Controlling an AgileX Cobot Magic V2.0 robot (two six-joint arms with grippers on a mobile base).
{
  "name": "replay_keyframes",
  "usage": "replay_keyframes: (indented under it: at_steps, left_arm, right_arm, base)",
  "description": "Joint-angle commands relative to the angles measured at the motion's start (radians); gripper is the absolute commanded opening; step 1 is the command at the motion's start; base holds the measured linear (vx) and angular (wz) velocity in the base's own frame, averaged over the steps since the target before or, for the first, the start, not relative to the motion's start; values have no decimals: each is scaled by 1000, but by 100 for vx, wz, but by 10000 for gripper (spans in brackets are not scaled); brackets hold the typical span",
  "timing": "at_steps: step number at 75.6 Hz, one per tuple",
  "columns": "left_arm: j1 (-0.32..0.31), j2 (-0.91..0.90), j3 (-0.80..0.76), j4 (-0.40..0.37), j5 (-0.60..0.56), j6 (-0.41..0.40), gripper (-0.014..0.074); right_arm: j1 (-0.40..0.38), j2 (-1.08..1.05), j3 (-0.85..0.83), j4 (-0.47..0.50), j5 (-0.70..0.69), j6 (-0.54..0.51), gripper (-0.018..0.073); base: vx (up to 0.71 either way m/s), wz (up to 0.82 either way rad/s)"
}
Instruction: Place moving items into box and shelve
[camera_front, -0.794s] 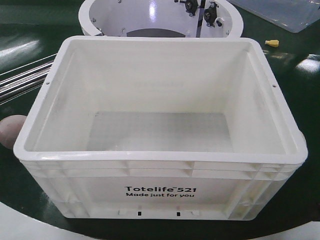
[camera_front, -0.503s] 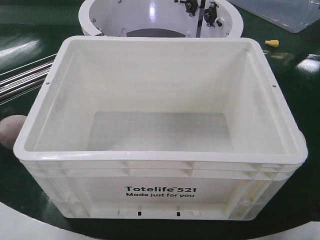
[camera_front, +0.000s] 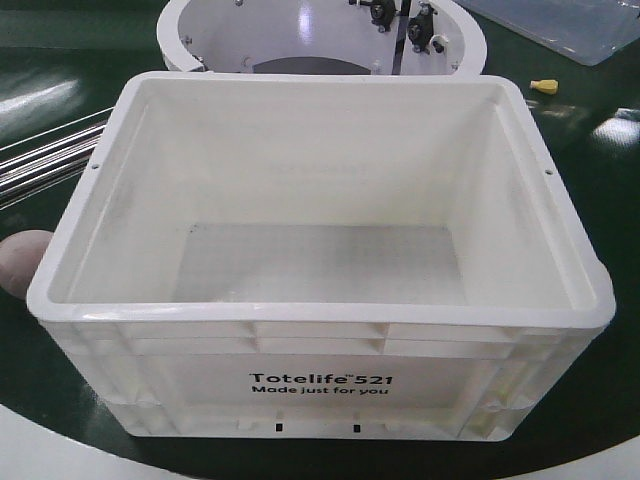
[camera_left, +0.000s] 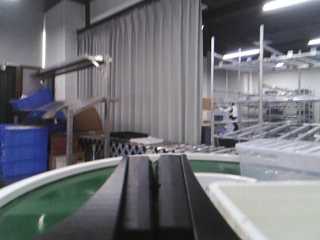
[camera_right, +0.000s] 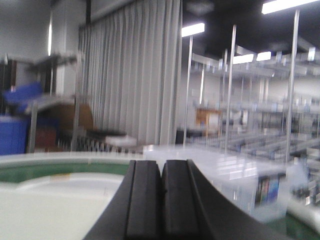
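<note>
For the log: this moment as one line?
box empty | ball outside it | left gripper shut | right gripper shut

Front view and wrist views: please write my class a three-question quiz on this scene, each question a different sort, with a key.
1. True or false: the white crate holds nothing.
2. Where is the reddish ball?
A) inside the crate
B) outside the crate, at the picture's left edge
C) in a gripper
3. Fill the gap: the left gripper and the right gripper are both ____, gripping nothing.
Key: 1 true; 2 B; 3 shut.
</note>
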Motion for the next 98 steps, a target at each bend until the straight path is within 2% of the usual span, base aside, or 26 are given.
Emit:
replay_keyframes:
  at_steps: [1,23,38,52,67,80,98]
  left_arm:
    - [-1,43,-111,-5,-11,-13,-6]
    - [-1,408,-455,-5,-12,-14,-6]
    - [-1,630,-524,-5,-72,-14,-6]
    - [-1,748,-523,-4,-25,-13,-2]
    - [-1,797,-523,-5,115,-51,55]
    - [-1,797,-523,-5,128,-65,193]
    - [-1,822,-523,-5,157,-68,426]
  right_arm:
    - [-5,49,-98,-1,-52,-10,-4]
    - [-5,452,-399,3,-193,3,-4]
    - [-5,712,-480,4,-265,3,-4]
    - [-5,850,-480,2,-155,-1,-1]
    - [-5,910,-480,0,6,-92,35]
    - [-5,915,-480,0,46,-131,176]
    - [-5,917,-480,6,49,-129,545]
  base:
    - [0,0]
    - [0,0]
    - [0,0]
    - [0,0]
    - [0,0]
    - [0,0]
    - [0,0]
